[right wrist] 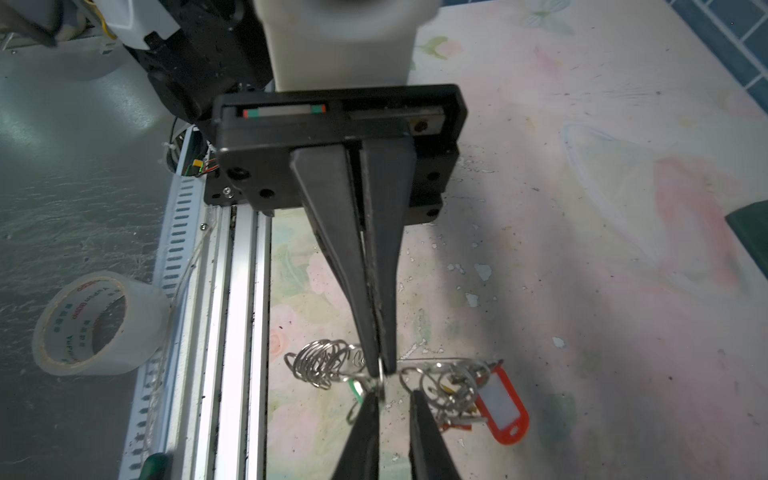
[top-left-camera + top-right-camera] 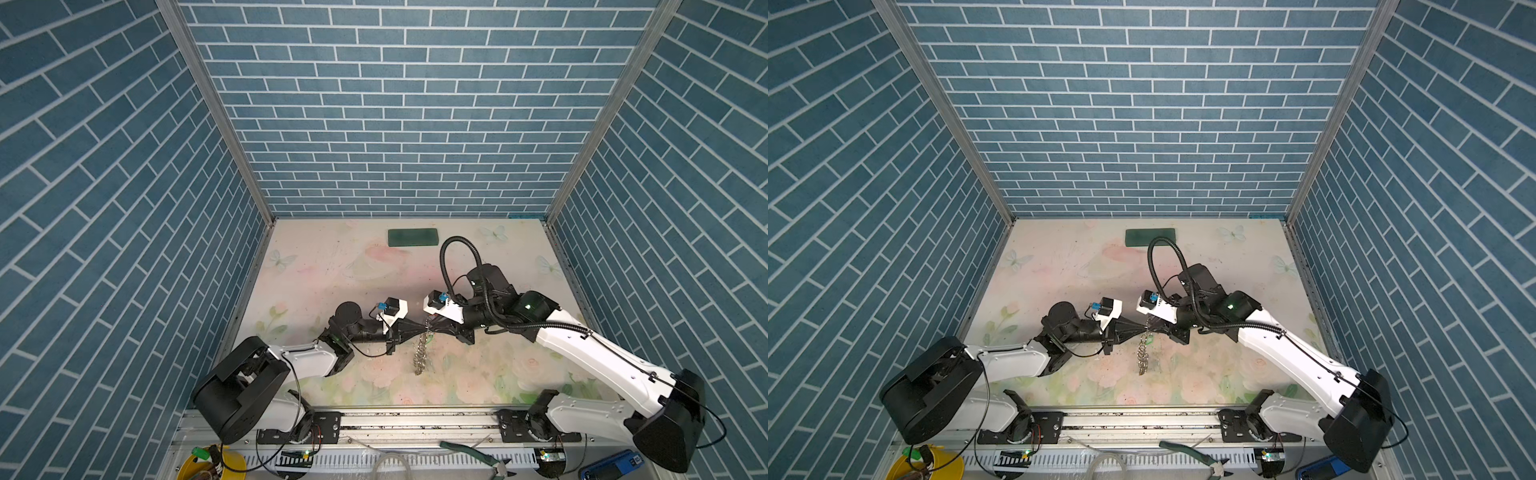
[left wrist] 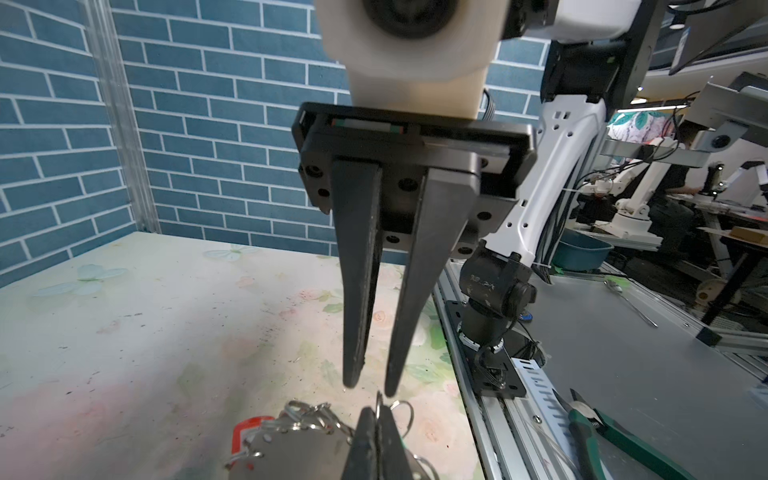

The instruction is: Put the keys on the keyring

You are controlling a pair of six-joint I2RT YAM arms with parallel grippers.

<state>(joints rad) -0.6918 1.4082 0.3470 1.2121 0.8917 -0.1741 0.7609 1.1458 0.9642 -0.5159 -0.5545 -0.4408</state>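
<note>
Keyring (image 3: 299, 453), red key tag (image 1: 505, 409), tape (image 1: 70, 324) lettering unreadable

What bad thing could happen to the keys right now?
1. The left tool is shut on just one thin ring of the keyring, at its very tips. The dangling bunch might slip out and drop.
2. The right tool is open, tip to tip with the left one. A small move could bump them and knock the ring loose.
3. The red-tagged key hangs among crowded rings and might snag.
</note>
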